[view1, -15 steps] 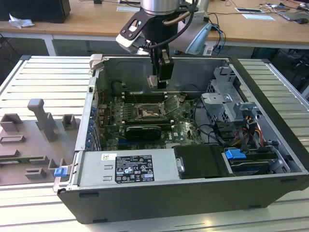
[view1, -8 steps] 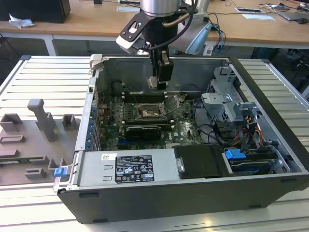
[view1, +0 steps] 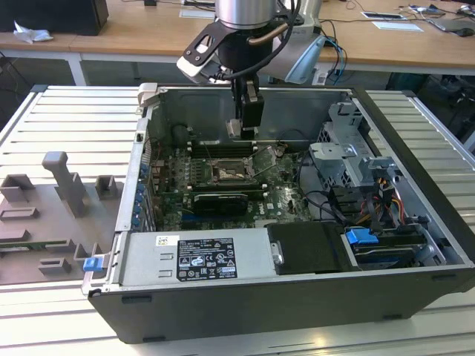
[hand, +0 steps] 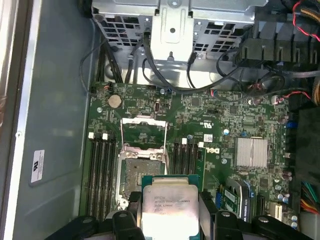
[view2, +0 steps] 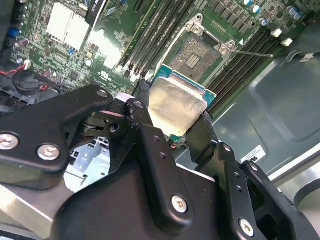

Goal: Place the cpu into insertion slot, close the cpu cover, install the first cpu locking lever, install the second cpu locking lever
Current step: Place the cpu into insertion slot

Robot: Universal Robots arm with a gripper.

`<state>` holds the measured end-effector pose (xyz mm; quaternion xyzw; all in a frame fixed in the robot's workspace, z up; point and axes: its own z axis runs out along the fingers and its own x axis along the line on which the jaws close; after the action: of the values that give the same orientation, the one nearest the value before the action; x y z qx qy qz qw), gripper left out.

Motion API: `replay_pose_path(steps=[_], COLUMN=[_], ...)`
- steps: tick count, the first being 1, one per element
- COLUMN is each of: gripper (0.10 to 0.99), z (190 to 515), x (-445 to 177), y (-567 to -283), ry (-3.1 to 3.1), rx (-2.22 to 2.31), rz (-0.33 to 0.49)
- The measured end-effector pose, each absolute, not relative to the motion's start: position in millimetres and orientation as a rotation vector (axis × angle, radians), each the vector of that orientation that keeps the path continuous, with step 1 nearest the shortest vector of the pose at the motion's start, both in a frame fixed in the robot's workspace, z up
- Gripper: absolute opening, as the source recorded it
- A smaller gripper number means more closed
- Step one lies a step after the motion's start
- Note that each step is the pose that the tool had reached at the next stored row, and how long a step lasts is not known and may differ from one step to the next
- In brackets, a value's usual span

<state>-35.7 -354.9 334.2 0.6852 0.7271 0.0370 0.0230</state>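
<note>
Silvery-beige chip: the cpu [view2: 177, 100] hangs in the air above the insertion slot [hand: 141, 172], apart from it and touching nothing on the green board [hand: 225, 115].
Hand: the gripper [view2: 174, 112] is narrowed onto the cpu. Its black fingers [view2: 145, 132] pinch two opposite edges, and the metal top faces the wrist cameras.
Slot: nothing sits in it; the dark centre shows inside the silver rim.
Cover: the cpu cover [hand: 143, 131] is swung open off the slot and sits just beside one edge of it.
Lever: a thin metal lever [view2: 250, 51] sticks out from a corner of the slot, and I judge it unlatched.
Neighbours: long black memory slots [hand: 102, 175] run along two opposite sides of the slot.
Step in hand: placing the chip, the first of the four. The cover and both levers are not yet done.
Offset: in the exterior view the chip hangs well above the slot and seems a little off to one side of it.
What the placing calls for: the chip centred over the slot with its edges parallel to the rim, then a level descent and a gentle release. I judge that a tilt or twist would risk the contacts.
</note>
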Motion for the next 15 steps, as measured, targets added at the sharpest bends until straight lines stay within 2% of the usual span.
replay_pose_path(steps=[15], gripper=[0.541], z=[317.5], x=[-35.7], y=[-354.8], ry=[2.251], rx=[2.122], rz=[0.114])
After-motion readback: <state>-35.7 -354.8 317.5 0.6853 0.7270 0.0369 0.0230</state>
